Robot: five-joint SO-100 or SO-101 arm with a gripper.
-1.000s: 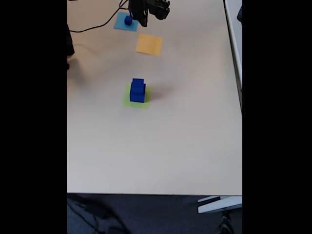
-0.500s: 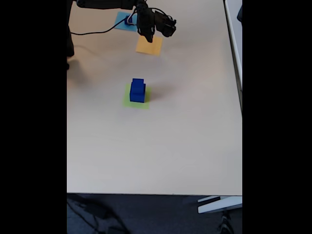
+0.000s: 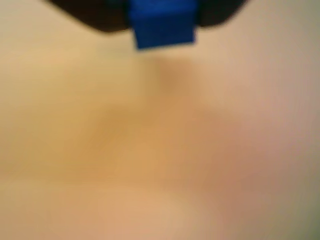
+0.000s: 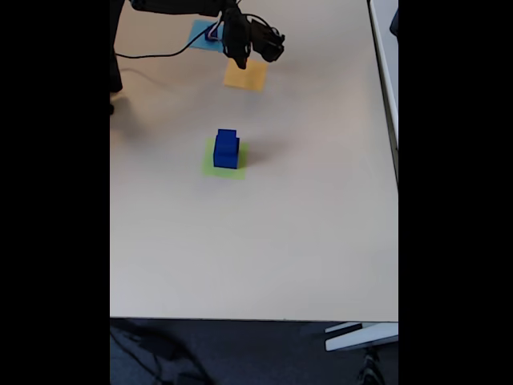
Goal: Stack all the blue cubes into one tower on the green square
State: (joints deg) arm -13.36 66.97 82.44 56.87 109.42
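Blue small cube (image 3: 162, 22) pinched in the tool (image 4: 239, 58) above the orange square (image 4: 246, 74).

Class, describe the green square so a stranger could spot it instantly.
In the fixed view, find the pale table. Near its middle lies the green square, flat and lime-coloured. Unlike the orange square farther back, it carries the stacked blue cubes.

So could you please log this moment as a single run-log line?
phase: carry | hand: shut on small blue cube, over orange square | tower: two cubes on green square | remaining: place small cube on orange square
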